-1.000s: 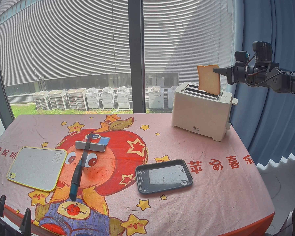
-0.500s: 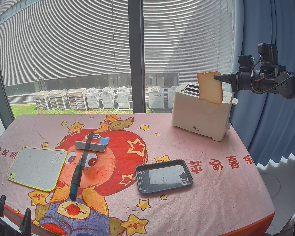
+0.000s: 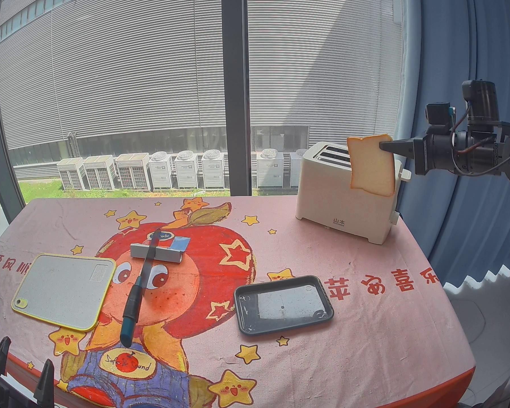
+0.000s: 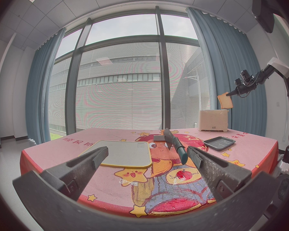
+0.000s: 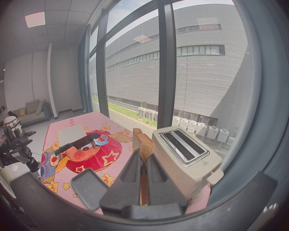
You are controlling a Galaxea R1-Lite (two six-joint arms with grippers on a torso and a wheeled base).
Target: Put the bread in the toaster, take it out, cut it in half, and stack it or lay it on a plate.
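A slice of bread (image 3: 372, 165) hangs upright in the air in front of the near right part of the white toaster (image 3: 339, 199), clear of its slots. My right gripper (image 3: 386, 145) is shut on the slice's top right corner; the right wrist view shows the bread (image 5: 143, 145) pinched edge-on between the fingers (image 5: 130, 170). The dark rectangular plate (image 3: 283, 304) lies on the table below, toward the middle. My left gripper (image 4: 147, 164) is open and holds nothing, low off the table's front left corner.
A knife (image 3: 136, 293) with a dark handle leans on a small grey rest (image 3: 156, 252) left of centre. A cutting board (image 3: 62, 290) with a yellow rim lies at the left. Blue curtains (image 3: 470, 211) hang close behind the right arm.
My right gripper has carried the bread away from the toaster slots at about the same height, to the right and toward me. The left arm has not moved.
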